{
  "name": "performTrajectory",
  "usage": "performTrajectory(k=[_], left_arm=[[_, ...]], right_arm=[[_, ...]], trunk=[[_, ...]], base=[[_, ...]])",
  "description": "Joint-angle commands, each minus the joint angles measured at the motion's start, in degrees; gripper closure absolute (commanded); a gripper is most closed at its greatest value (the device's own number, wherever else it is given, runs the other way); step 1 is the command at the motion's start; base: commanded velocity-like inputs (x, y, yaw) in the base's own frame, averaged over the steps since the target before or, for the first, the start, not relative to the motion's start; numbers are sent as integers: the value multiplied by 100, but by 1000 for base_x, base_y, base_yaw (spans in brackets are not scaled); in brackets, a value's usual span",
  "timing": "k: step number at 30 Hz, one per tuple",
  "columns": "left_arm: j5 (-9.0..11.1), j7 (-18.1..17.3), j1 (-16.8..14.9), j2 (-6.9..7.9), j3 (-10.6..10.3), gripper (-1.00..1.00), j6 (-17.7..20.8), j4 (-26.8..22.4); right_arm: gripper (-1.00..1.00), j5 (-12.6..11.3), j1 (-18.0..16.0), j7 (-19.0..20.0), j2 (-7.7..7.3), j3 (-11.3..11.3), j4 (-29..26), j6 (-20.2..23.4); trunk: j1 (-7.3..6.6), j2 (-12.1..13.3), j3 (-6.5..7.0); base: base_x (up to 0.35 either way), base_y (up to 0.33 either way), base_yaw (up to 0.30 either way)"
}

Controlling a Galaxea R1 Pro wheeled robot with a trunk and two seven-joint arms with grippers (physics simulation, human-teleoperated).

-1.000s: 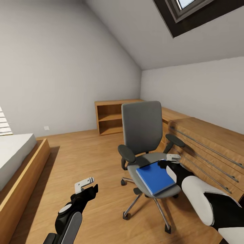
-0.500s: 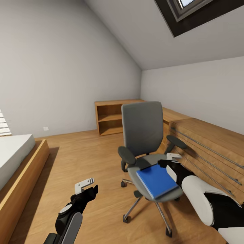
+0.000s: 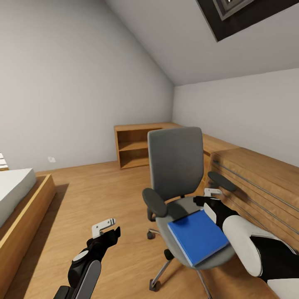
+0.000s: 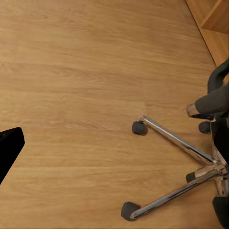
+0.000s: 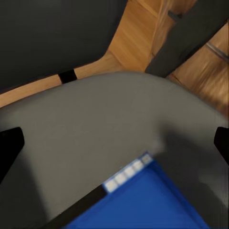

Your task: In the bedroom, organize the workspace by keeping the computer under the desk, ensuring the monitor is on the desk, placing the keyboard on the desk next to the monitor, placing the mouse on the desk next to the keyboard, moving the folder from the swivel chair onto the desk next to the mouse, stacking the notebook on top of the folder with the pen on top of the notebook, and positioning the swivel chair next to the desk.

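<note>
- I am in the bedroom, facing a swivel chair that stands on the light wood floor, just in front of low light-wood shelving and drawers along the wall.
- A bright-blue folder lies flat on the chair's grey seat, reaching to its front edge.
- My right gripper hovers above the seat at the folder's far corner, beside the right armrest. In my right wrist view its two dark fingertips sit far apart at the frame edges, so the fingers are spread.
- My left gripper hangs over bare floor, left of the chair; I cannot tell how its fingers stand.
- My left wrist view looks down on the chair's chrome base and casters.
- A low wooden bed sits at my far left.
</note>
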Motion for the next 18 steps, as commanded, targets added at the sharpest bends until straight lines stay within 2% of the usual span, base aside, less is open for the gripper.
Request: performTrajectory(k=[1,6,12,18], left_arm=[[62,53,-4,1,-6,-100,9,-9],[63,43,-4,2,-5,-100,9,-11],[63,34,-4,1,-6,-100,9,-11],[69,27,-4,1,-6,-100,9,-11]], right_arm=[[-100,9,-1,-5,2,-36,-7,31],[-100,18,-1,-4,5,-33,4,33],[-100,42,-1,-5,13,-28,24,78],[-100,51,-1,-2,2,-28,19,263]], trunk=[[1,-3,-6],[1,-3,-6],[1,-3,-6],[1,-3,-6]], base=[[91,-36,0],[79,-17,0],[188,-4,0],[54,-1,0]])
